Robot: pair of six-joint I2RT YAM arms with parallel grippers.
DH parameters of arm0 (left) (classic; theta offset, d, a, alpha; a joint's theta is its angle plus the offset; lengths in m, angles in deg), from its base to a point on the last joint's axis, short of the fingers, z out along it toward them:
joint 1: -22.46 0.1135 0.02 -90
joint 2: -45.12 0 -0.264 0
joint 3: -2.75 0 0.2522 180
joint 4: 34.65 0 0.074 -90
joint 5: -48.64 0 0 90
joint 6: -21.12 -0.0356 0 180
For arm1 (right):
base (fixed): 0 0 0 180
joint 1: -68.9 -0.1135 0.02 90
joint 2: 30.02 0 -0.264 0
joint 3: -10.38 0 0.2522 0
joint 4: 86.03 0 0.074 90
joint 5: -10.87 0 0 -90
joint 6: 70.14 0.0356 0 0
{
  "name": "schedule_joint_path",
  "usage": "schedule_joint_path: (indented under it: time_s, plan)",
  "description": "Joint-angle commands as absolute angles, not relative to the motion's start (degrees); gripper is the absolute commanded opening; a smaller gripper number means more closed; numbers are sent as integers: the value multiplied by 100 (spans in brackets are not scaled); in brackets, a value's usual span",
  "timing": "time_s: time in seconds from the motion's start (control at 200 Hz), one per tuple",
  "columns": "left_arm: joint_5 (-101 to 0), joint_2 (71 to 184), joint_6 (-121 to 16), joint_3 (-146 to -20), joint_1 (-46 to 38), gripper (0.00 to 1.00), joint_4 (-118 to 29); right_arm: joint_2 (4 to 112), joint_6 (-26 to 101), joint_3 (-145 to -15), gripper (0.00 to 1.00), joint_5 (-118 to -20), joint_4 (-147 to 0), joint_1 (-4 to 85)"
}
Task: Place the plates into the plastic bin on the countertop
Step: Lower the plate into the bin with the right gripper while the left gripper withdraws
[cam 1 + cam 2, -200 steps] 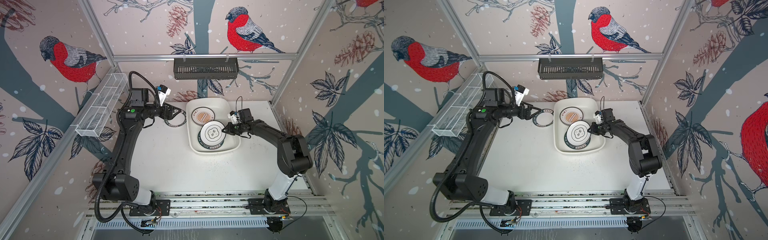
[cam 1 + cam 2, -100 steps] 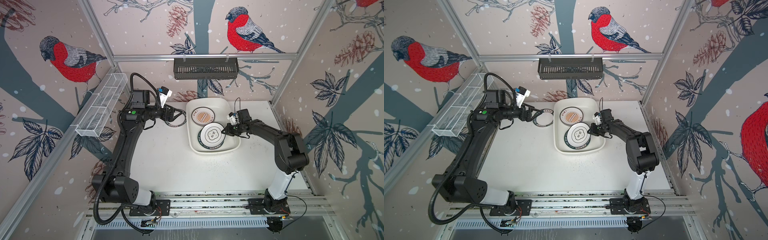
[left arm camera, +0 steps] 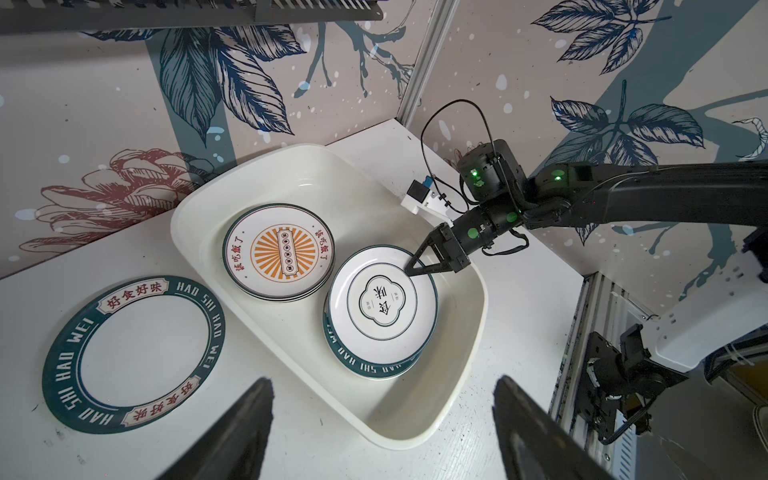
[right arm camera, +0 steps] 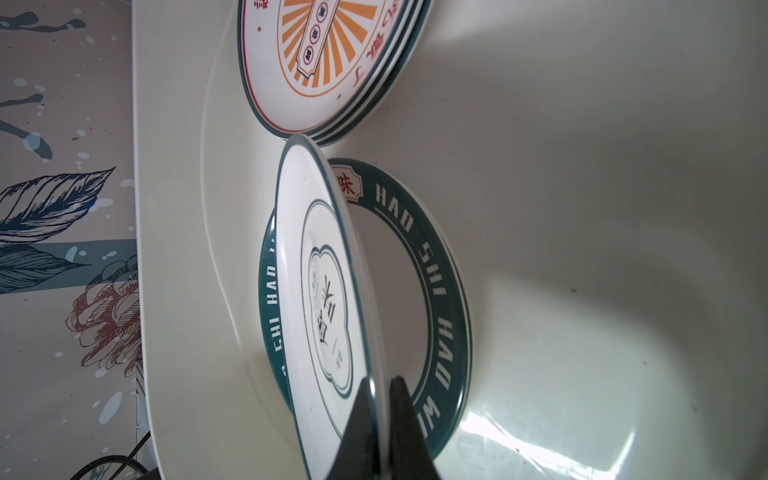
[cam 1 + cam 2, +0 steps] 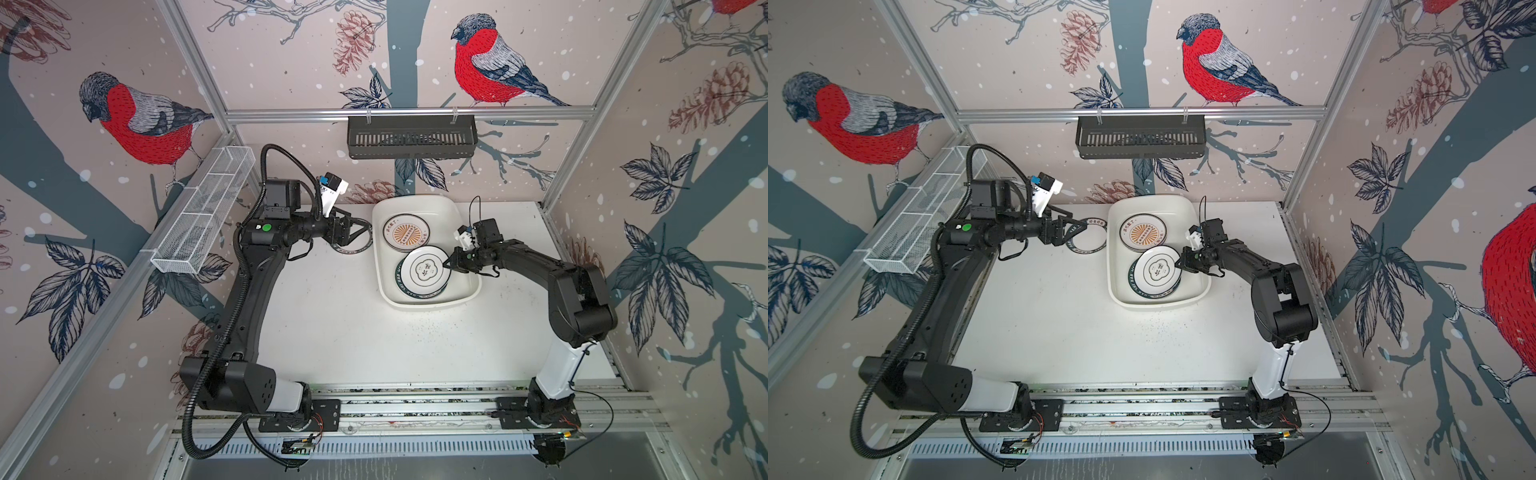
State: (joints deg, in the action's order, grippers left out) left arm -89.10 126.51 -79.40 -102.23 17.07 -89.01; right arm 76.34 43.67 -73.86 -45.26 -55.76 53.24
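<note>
Finds the right hand [image 5: 449, 262] pinched tight on the 3 o'clock rim of the quatrefoil plate [image 5: 424, 268], inside the plastic bin [image 5: 428, 306], at its 6 o'clock end. Notes that plate tilted above the teal-rimmed stack [image 3: 374, 370]; cannot confirm far-edge contact from the wrist view. Recommends lowering the gripped edge flat and centred before letting go, clear of the sunburst stack [image 5: 406, 238] at 12 o'clock. Records the left hand [image 5: 360, 233] spread wide, empty, above the teal-rimmed plate [image 3: 141, 353] on the worktop [image 5: 332, 324], 9 o'clock of the bin.
</note>
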Motion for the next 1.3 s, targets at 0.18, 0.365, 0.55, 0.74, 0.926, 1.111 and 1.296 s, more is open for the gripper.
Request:
schedule_joint_path:
  time_s: [0.18, 0.365, 0.55, 0.74, 0.926, 1.111, 1.296]
  plan:
    - [-9067, 12523, -7987, -10079, 1641, 83, -8618, 7677, 4249, -7358, 12, -4577, -5627, 5350]
    - [-9049, 12528, -8022, -10127, 1613, 83, -8664, 7699, 4249, -7309, 14, -4595, -5636, 5384]
    - [-9127, 12473, -8083, -10125, 1604, 83, -8665, 7732, 4236, -7231, 17, -4599, -5694, 5405]
    - [-9128, 12457, -8083, -10154, 1595, 83, -8677, 7751, 4236, -7181, 19, -4617, -5707, 5440]
    - [-9119, 12449, -8083, -10125, 1586, 83, -8664, 7747, 4219, -7154, 22, -4630, -5698, 5462]
    - [-9110, 12458, -8109, -10125, 1576, 83, -8668, 7755, 4236, -7165, 23, -4634, -5691, 5466]
    - [-9128, 12475, -8110, -10117, 1578, 83, -8680, 7796, 4254, -7180, 24, -4652, -5680, 5472]
